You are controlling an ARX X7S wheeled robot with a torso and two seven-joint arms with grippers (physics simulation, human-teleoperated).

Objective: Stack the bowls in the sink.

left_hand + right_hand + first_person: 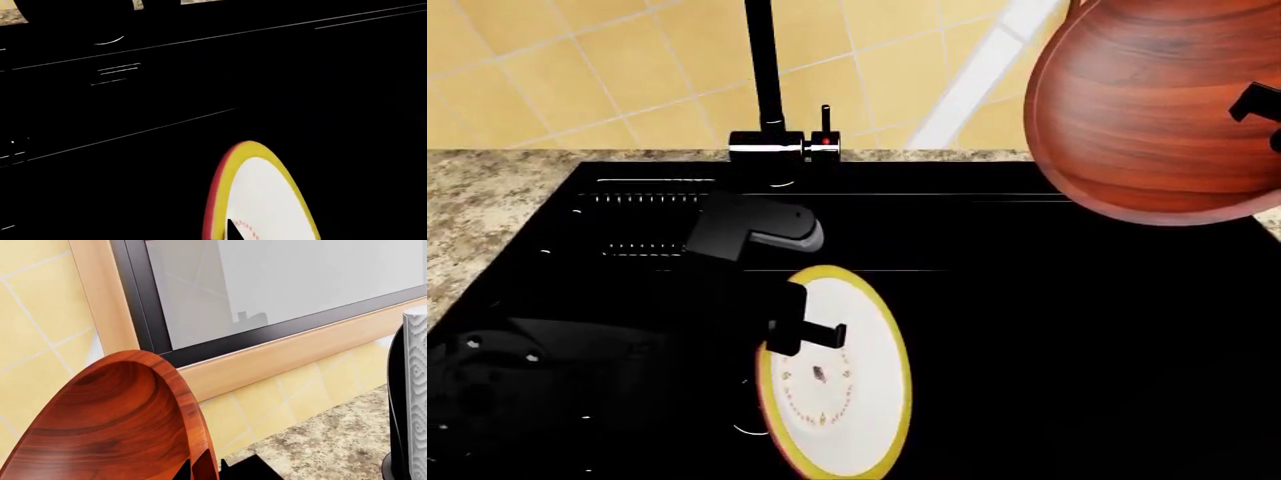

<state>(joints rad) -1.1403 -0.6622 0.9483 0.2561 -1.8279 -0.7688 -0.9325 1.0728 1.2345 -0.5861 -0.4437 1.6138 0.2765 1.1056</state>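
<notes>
bowls: 2 | left pincer grips white bowl | right pincer grips wooden bowl

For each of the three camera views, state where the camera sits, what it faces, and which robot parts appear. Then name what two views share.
Head view: on the head, looking down into the black sink; left gripper on the white bowl, the right's black jaws on the wooden bowl.
Left wrist view: near the left gripper, facing the sink floor; a dark jaw tip only.
Right wrist view: near the right gripper, facing window and wall; jaw tips.
Shared: each wrist view shares its bowl with the head view.
</notes>
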